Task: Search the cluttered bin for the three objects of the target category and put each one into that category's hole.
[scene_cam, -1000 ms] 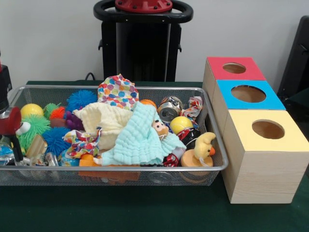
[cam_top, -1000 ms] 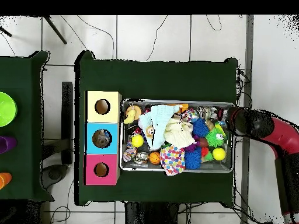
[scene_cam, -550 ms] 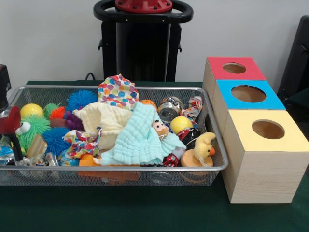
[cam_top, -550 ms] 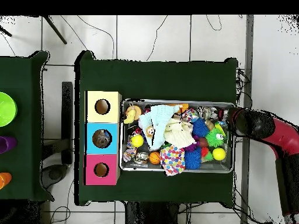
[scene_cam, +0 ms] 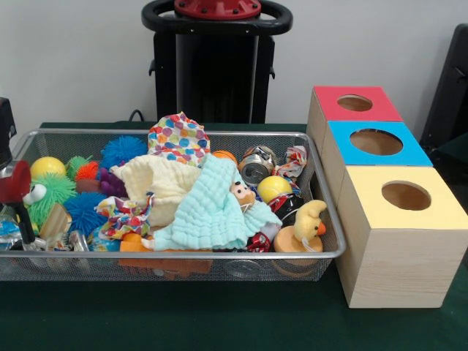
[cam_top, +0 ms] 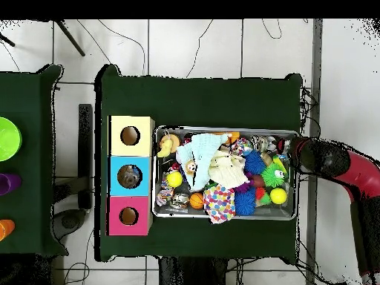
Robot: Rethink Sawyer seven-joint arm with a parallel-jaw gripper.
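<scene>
A wire mesh bin (scene_cam: 183, 254) is piled with toys and cloths. On the heap lie a mint cloth (scene_cam: 212, 208), a cream cloth (scene_cam: 157, 183) and a polka-dot cloth (scene_cam: 178, 137). Blue (scene_cam: 121, 151) and green (scene_cam: 53, 191) spiky balls fill the left end. A crushed can (scene_cam: 256, 167), a yellow ball (scene_cam: 274, 187) and a yellow duck toy (scene_cam: 307, 223) sit at the right end. My gripper (scene_cam: 22, 219) hangs low at the bin's far left end, beside the green spiky ball. In the overhead view my gripper (cam_top: 288, 151) is over the bin's (cam_top: 223, 218) right end.
Three wooden boxes stand in a row to the right of the bin, each with a round hole on top: red (scene_cam: 355, 104), blue (scene_cam: 376, 142) and yellow (scene_cam: 406, 196). The table is covered in green cloth (scene_cam: 219, 322). The red arm (cam_top: 349, 171) reaches in from the right in the overhead view.
</scene>
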